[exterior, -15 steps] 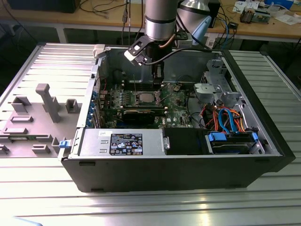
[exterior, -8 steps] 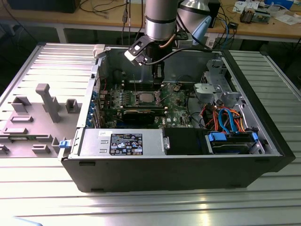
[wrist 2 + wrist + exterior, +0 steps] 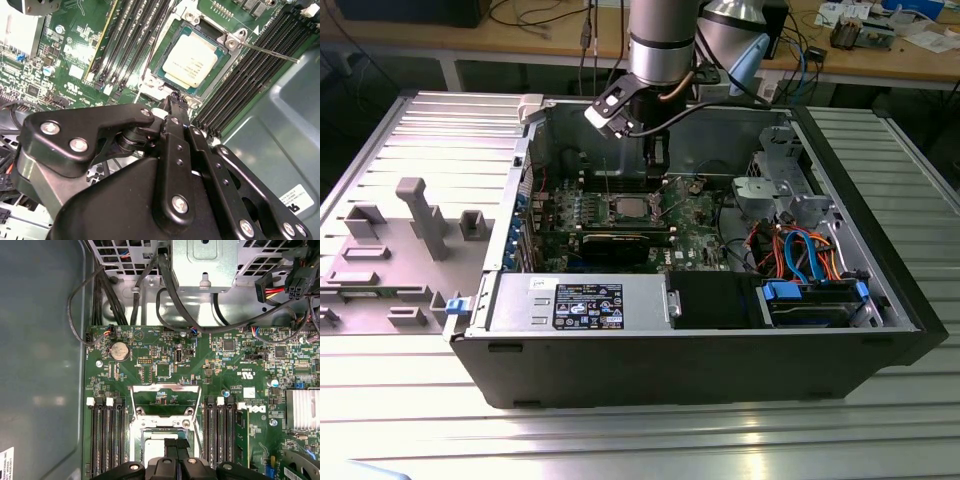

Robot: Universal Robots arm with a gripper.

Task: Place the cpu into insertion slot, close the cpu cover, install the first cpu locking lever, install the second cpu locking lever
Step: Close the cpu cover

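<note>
Silver-grey metal faces up: the cpu (image 3: 192, 60) lies flat in the insertion slot (image 3: 225, 60), its edges square with the dark surround. You can count the seating step as done.

- The cpu cover (image 3: 165, 387) is raised off the socket. In the first wrist view the green circuit board (image 3: 165, 360) shows through its window, so I judge it is not yet down over the chip.
- One thin locking lever (image 3: 265, 50) juts out free across the memory slots (image 3: 255, 70). It looks unlatched, which fits a cover that is lifted.
- The gripper (image 3: 175, 97) points down at the socket's edge, its tip just beside the rim and low over the board. The jaws are pressed together and nothing shows between them. My guess is that a narrow closed tip suits this spot, since the socket sits between two banks of memory slots with little room for spread fingers.
- In the exterior view the computer case (image 3: 620, 365) lies on its side with the board facing up. That is why the arm drops straight down into it, onto the socket area.

Watch the clearance: the tip is near the chip but not on it.
</note>
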